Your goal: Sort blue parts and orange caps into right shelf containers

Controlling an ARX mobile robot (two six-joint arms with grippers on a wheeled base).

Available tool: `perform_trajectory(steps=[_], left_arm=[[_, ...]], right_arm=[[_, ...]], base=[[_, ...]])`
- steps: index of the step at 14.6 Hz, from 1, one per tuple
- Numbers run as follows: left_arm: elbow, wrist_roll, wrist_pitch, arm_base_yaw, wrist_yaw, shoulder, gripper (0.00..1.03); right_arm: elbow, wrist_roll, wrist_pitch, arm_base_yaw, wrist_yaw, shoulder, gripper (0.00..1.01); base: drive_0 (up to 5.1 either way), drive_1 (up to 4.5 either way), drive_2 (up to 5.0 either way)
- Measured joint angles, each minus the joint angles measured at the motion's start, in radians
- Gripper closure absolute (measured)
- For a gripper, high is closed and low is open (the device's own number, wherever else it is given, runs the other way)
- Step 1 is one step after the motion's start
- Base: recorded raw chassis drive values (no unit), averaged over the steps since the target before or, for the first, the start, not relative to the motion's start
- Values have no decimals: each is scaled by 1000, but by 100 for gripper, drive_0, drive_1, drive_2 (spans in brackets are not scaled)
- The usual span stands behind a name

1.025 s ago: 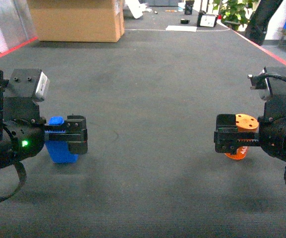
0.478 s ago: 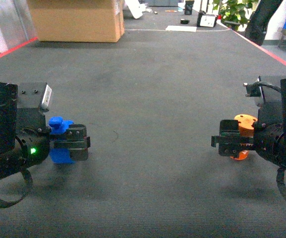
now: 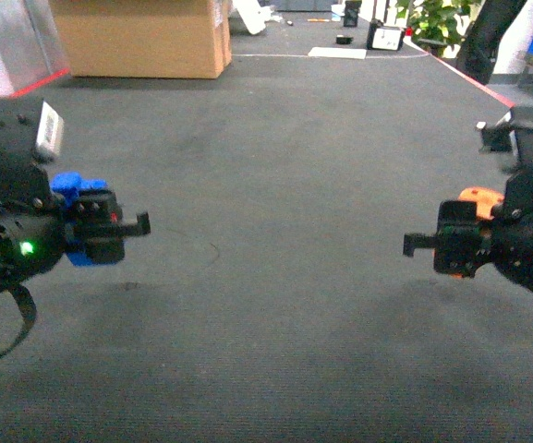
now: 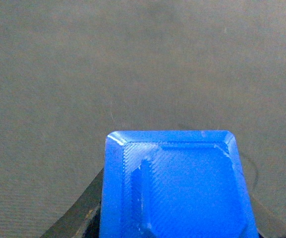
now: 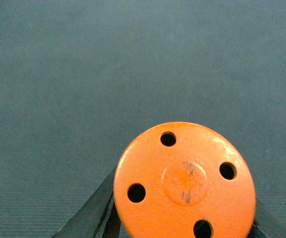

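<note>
- In the head view we see our left gripper (image 3: 109, 231) at the left edge of the frame, closed on the blue part (image 3: 74, 192), which shows only as a blurred blue patch above and behind the black fingers.
- At the right edge of that view our right gripper (image 3: 446, 245) is clamped on the orange cap (image 3: 481, 197), of which we catch just an orange sliver over the gripper body.
- Both held things hang above the dark grey floor (image 3: 275, 185), well apart from each other, one at each side of the frame.
- The left wrist view gives what the head view cannot: the blue part (image 4: 176, 186) fills the lower middle of the frame as a squarish face with cut corners and a recessed panel, that face turned toward the camera.
- We cannot tell its long axis from either view; the face looks about as wide as it is tall.
- The right wrist view shows the orange cap (image 5: 185, 181) as a round disc at the lower centre, flat face toward the camera, with four small holes around a raised middle boss.
- Dark fingers flank each thing at the bottom corners of the wrist frames.
- Only the head view shows the surroundings: a cardboard box (image 3: 141, 37) at the upper left and a green plant (image 3: 437, 18) at the upper right.
</note>
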Motion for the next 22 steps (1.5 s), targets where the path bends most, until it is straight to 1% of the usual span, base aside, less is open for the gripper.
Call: perform_trajectory(steps=[2,3,4,5,6,8,9,10,11,12,13,14,15,16,17,20,22], left_arm=[[-75,50,52,-13,-73,-163,59],[-151,68,79,-25,-114,-285,59],[-200,68,63,-34,-136,-373,59],[-267,75,48,-55,-179,-508,59],[-273,75,45,-58,-183,-522,59],[-335,94,31,-97,-238,-693,59],[-354,97,23,-111,-249,-763,59],[-379,101,61,-120,-264,-785,59],[-396,97,36,-121,-255,-776,59],[-407,95,24,-121,-252,-758,59],[-407,93,34,-123,-248,-758,59],[-405,95,-3,-115,-227,-774,59],[-430,102,-76,-77,-128,-835,59],[-475,102,-91,-39,-79,-898,59],[-504,102,-109,-11,-52,-945,59],[-573,102,-177,53,15,-1078,59],[-602,102,-226,85,47,-1160,59]], right_arm=[[-73,-23,49,18,19,-170,56],[-144,-47,71,34,39,-303,56],[-193,-62,66,44,60,-390,56],[-258,-84,53,68,103,-522,56],[-264,-87,51,72,107,-537,56],[-324,-116,29,118,149,-729,56],[-342,-126,3,124,153,-811,56],[-363,-131,-28,124,157,-867,56],[-391,-137,-18,132,168,-874,56],[-401,-140,-29,136,167,-856,56],[-403,-143,-32,136,167,-849,56],[-401,-146,-44,135,163,-856,56],[-424,-145,-122,102,103,-914,56],[-478,-145,-137,50,67,-977,56],[-517,-145,-150,12,36,-1027,56],[-594,-145,-204,-71,-58,-1157,56],[-626,-145,-247,-114,-97,-1235,56]], base=[[0,0,0],[0,0,0],[0,0,0],[0,0,0],[0,0,0],[0,0,0],[0,0,0],[0,0,0],[0,0,0],[0,0,0],[0,0,0],[0,0,0],[0,0,0],[0,0,0],[0,0,0],[0,0,0],[0,0,0]])
